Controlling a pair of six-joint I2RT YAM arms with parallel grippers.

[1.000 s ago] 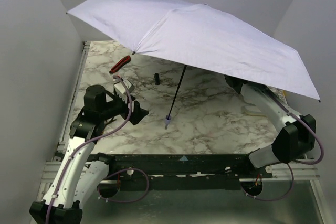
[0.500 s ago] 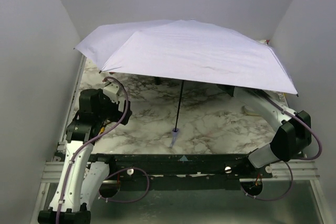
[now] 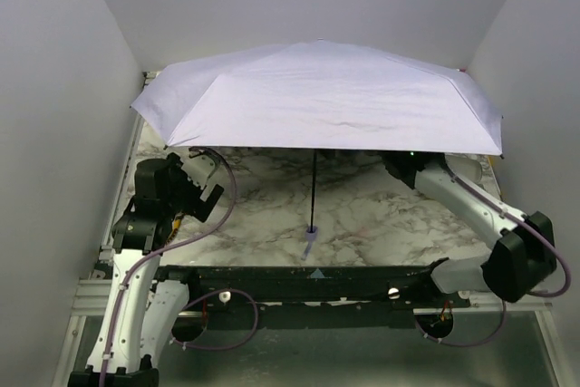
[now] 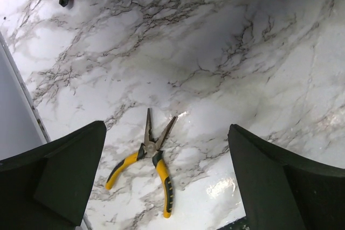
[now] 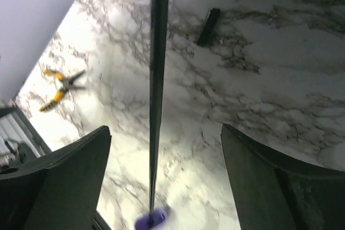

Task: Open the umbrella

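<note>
I see the umbrella (image 3: pixel 317 97) fully open, its canopy spread above the marble table (image 3: pixel 381 215), with the thin shaft (image 3: pixel 314 188) upright and the handle (image 3: pixel 311 235) down at the table near the front edge. My right gripper (image 5: pixel 164 129) has its jaws wide apart, the shaft between them untouched. My left gripper (image 4: pixel 166 126) is wide apart too, above the yellow pliers (image 4: pixel 152 152)
</note>
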